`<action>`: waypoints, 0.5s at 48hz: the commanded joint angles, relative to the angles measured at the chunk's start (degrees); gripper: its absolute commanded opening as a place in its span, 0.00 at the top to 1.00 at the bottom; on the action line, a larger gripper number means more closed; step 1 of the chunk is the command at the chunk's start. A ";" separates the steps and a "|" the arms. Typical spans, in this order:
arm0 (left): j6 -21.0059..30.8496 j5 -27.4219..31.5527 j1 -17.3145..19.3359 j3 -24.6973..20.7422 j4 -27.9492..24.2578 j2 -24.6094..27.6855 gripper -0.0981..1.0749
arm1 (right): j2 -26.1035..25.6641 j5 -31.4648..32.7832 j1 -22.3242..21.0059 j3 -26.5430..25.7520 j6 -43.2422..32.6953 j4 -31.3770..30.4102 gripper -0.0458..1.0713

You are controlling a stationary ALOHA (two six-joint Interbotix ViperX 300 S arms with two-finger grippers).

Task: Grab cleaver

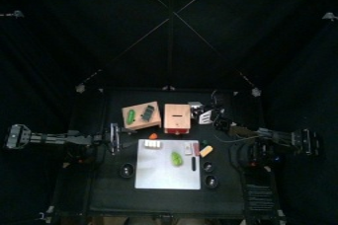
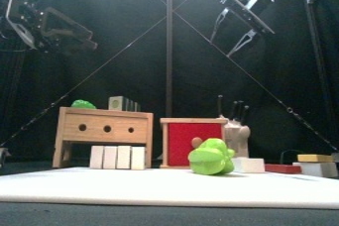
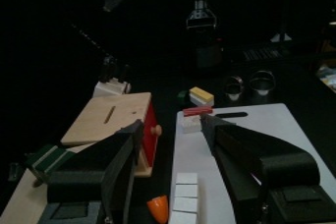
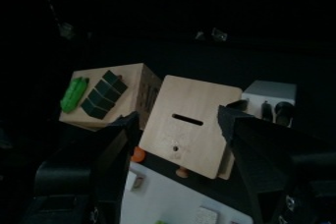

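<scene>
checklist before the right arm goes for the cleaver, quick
1. Right tool open: ok, jaws stand wide apart.
2. Right tool empty: ok, nothing between the jaws.
3. Cleaver located: cannot tell; dark handles stick up from the tan holder, none clearly a cleaver.
4. Right tool clear of the table's things: ok, it hangs high above them.
5. Left tool out of the way: ok, open, empty, on its own side.

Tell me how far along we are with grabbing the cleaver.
Done: nothing yet. In hand: both grippers are empty with fingers open. The right gripper hangs high above the knife block, and the left gripper is raised to the left of the white board. Left: descend, close on the cleaver, lift. I cannot tell which handle in the block is the cleaver's.
</scene>
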State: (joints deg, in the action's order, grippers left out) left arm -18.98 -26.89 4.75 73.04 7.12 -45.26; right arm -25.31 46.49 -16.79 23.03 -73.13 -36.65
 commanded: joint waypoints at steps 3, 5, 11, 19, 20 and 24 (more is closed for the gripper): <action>0.18 -0.18 0.26 -1.05 -0.09 0.26 0.18 | 2.99 1.76 -3.34 -6.06 7.12 8.09 0.11; 0.26 -0.18 0.26 -0.79 -0.09 0.26 0.18 | 3.96 2.20 -3.87 -7.12 8.17 9.05 0.11; 0.35 -0.18 0.35 -0.44 0.35 0.18 0.18 | 7.82 7.21 -5.45 -11.43 11.69 9.67 0.11; 0.26 -0.18 0.26 -0.18 0.97 0.18 0.18 | 13.36 19.25 -5.54 -16.35 17.40 9.93 0.11; 0.26 -0.18 0.26 0.00 0.88 0.26 0.18 | 13.97 19.86 -5.54 -16.52 18.11 10.02 0.11; 0.35 -0.18 0.26 0.35 0.88 0.26 0.18 | 15.91 19.78 -5.36 -17.14 20.04 11.34 0.11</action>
State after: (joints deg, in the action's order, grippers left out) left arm -18.72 -26.81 4.92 73.92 8.00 -45.09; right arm -10.20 65.48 -22.15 8.09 -54.40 -26.19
